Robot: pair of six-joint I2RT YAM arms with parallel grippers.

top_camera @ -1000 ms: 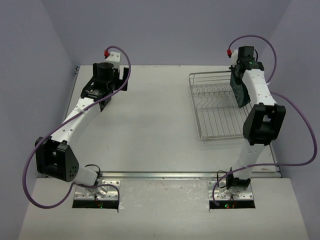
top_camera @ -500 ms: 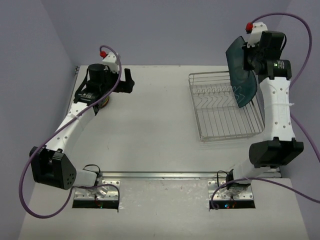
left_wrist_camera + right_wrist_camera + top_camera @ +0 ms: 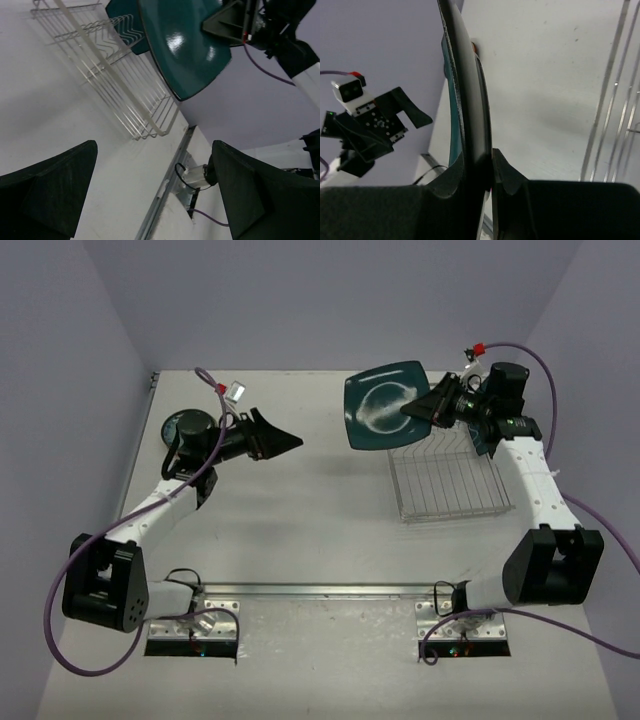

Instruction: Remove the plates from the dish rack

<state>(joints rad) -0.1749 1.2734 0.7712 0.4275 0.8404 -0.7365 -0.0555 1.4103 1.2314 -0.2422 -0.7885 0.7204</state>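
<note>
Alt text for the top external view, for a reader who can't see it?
The right gripper holds a dark-teal plate by its edge in the air, near the far left corner of the wire dish rack. The left gripper, open, points across the white table toward the plate.

Teal plate [image 3: 385, 405]: smooth, glossy glaze that showed bright reflections. Dish rack [image 3: 440, 485]: shiny silver metal wire. Table [image 3: 320, 520]: matt off-white surface.

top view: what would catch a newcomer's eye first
The teal plate, clamped by its edge in the right gripper and held aloft at the rack's far-left corner. Next, the left gripper, wide open at mid-table, pointing toward it.
</note>
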